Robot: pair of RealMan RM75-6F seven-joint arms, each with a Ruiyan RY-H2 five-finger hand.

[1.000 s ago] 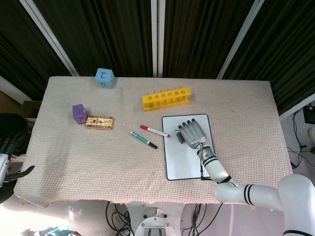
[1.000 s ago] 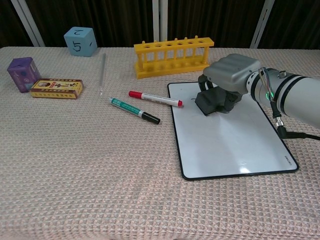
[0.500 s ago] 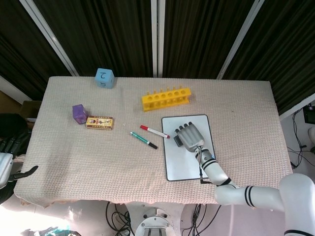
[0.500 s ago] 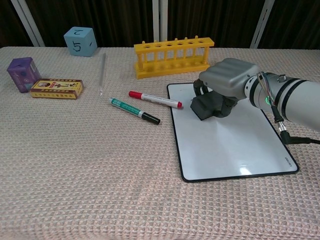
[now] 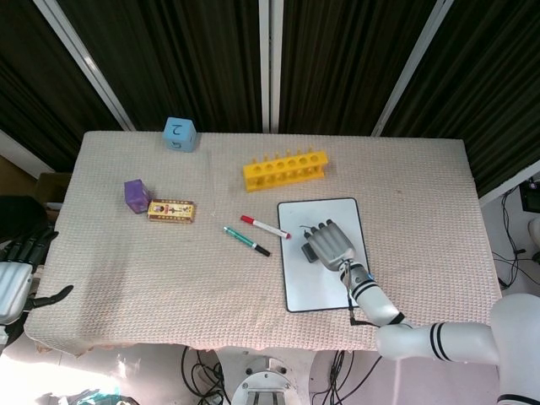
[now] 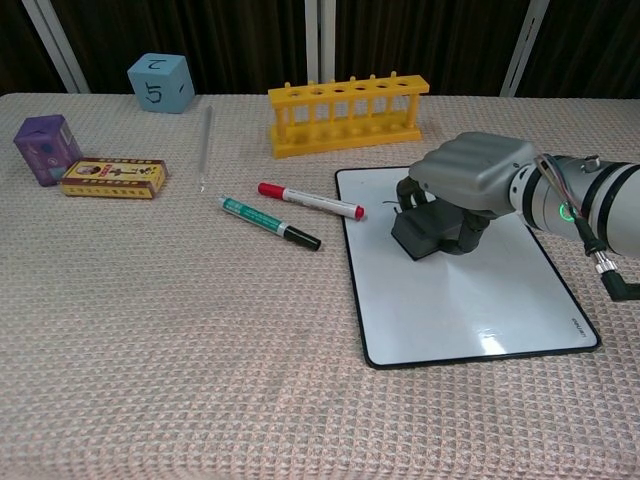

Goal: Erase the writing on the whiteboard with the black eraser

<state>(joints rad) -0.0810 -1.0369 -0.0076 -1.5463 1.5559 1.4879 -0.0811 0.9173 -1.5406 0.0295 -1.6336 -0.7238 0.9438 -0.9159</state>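
As the right robot hand slid toward the robot along the whiteboard, it kept the black eraser clamped under its curled fingers and pressed flat on the board's upper half, a little lower than half a second before. A faint dark stroke remained just above the eraser near the top-left corner, so the wiping looked unfinished. The left robot hand hung off the counter's edge, fingers apart, holding nothing. The red marker lay with one end over the board's left edge.
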